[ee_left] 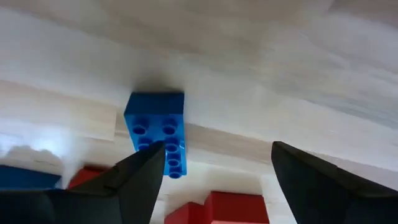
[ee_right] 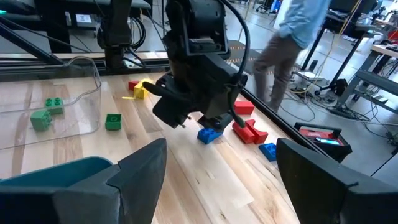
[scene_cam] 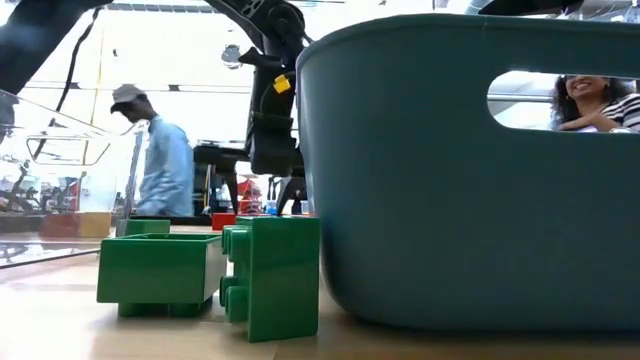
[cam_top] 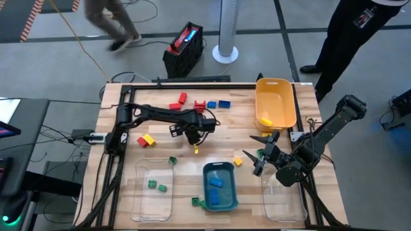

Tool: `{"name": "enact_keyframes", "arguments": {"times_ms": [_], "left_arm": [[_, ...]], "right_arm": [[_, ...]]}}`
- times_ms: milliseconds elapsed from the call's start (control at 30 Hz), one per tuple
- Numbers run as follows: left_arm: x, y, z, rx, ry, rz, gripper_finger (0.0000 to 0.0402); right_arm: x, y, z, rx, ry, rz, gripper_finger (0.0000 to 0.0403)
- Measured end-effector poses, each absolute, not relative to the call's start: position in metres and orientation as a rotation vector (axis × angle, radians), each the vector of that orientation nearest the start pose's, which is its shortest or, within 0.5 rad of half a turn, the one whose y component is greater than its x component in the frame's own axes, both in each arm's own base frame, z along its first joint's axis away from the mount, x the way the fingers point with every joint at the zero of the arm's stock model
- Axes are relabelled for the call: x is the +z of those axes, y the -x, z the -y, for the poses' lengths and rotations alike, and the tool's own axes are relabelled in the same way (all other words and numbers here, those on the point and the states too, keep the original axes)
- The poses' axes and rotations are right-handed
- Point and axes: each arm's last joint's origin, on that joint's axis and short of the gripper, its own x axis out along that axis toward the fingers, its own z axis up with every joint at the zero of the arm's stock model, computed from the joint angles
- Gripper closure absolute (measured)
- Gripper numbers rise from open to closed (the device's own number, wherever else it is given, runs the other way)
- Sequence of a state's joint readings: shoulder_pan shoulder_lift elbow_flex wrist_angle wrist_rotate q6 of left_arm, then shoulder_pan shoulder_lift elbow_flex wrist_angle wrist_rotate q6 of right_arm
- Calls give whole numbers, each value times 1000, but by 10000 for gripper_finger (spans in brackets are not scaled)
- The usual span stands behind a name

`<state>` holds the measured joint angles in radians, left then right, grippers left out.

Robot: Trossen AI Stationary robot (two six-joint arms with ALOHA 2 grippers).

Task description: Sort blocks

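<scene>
My left gripper [cam_top: 194,133] [ee_left: 217,146] hangs open over the middle of the table, fingers pointing down. A blue block [ee_left: 155,127] [ee_right: 208,135] lies on the wood just under it, hidden in the high view, with red blocks [ee_left: 233,208] beside it. More red and blue blocks [cam_top: 210,104] lie in a row near the far edge. A red and yellow pair [cam_top: 145,140] lies to the left, and a yellow block [cam_top: 237,162] lies near my right gripper [cam_top: 260,157] [ee_right: 221,143]. That gripper hovers open right of the teal bin. Green blocks [scene_cam: 270,275] rest on the table by the teal bin.
The teal bin [cam_top: 207,192] holds blue blocks. A clear bin [cam_top: 138,192] at the near left holds two green blocks, and a second clear bin [cam_top: 282,202] sits at the near right. The yellow bin [cam_top: 276,90] at the far right holds a yellow block. People move beyond the table.
</scene>
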<state>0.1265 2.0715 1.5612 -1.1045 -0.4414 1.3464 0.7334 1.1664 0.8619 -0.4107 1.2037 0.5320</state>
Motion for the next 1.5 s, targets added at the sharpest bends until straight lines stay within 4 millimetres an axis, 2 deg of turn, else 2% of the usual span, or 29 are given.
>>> {"name": "enact_keyframes", "arguments": {"times_ms": [367, 533, 667, 900, 1067, 1267, 1400, 1500], "left_arm": [[177, -388, -78, -593, -1247, -1629, 137], [174, -388, -92, -655, -1222, -1574, 137], [171, -392, -102, -634, -1226, -1530, 137], [151, -391, -113, -731, -1225, -1568, 138], [144, -395, -107, -713, -1237, -1593, 168], [143, -397, -99, -722, -1279, -1603, 267], [144, -395, -91, -721, -1304, -1653, 269], [155, -391, -81, -717, -1311, -1661, 269]], "right_arm": [[279, -187, -132, -535, 72, -270, 88], [279, -187, -132, -534, 70, -270, 88], [279, -187, -132, -534, 69, -270, 88], [278, -186, -132, -534, 73, -272, 88], [278, -185, -134, -523, 78, -274, 88], [278, -184, -134, -524, 75, -274, 88], [278, -185, -134, -524, 74, -274, 88], [278, -184, -133, -525, 78, -276, 88]]}}
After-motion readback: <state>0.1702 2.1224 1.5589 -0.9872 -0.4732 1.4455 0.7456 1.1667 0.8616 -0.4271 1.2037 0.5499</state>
